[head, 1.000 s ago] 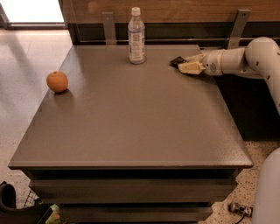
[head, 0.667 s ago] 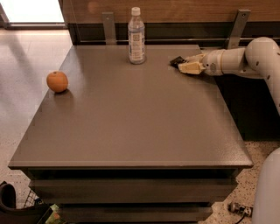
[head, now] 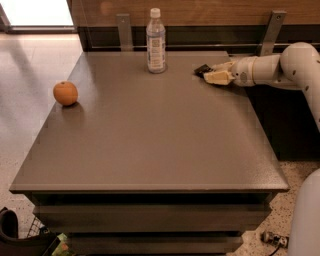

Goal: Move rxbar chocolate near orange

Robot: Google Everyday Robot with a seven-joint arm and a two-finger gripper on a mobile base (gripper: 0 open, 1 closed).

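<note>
Evidently our gripper (head: 209,75) lies low at the table's (head: 150,145) far right because the rxbar chocolate (head: 201,69) rests there at its tip; whether the jaws hold it we cannot tell; the orange (head: 65,93) sits well apart, left.

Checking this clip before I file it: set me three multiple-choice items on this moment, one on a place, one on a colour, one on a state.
1. Where is the gripper? A. front left corner B. at the black bar, far right of the table C. below the table
2. What colour is the cap of the bottle? A. red B. blue C. white
3. How is the bottle placed? A. upright B. on its side C. upside down
Answers: 1 B, it is at the bar, across the table from the orange; 2 C, the cap is white; 3 A, it stands on its base, cap up.
</note>
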